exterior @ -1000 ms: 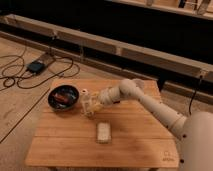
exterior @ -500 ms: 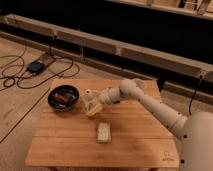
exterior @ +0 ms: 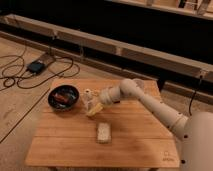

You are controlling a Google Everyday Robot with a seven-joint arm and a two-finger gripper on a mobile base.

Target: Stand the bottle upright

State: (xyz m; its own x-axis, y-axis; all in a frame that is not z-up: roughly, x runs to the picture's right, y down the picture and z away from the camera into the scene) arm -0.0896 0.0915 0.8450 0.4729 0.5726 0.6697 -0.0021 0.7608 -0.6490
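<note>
Reaching over the table's [exterior: 60,147] middle, the gripper [exterior: 93,106] meets the bottle [exterior: 89,100] beside the dark bowl [exterior: 63,97]; jaws open.

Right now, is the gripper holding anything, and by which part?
No, its jaws are open and hold nothing. The gripper is right at the bottle, beside the dark bowl on the table. The bottle stands roughly upright, but any contact point is hidden.

There was 1 bottle [exterior: 89,98], 1 gripper [exterior: 93,106] beside it, 1 dark bowl [exterior: 63,97], 1 beige block [exterior: 103,132], 1 wooden table [exterior: 135,145].
</note>
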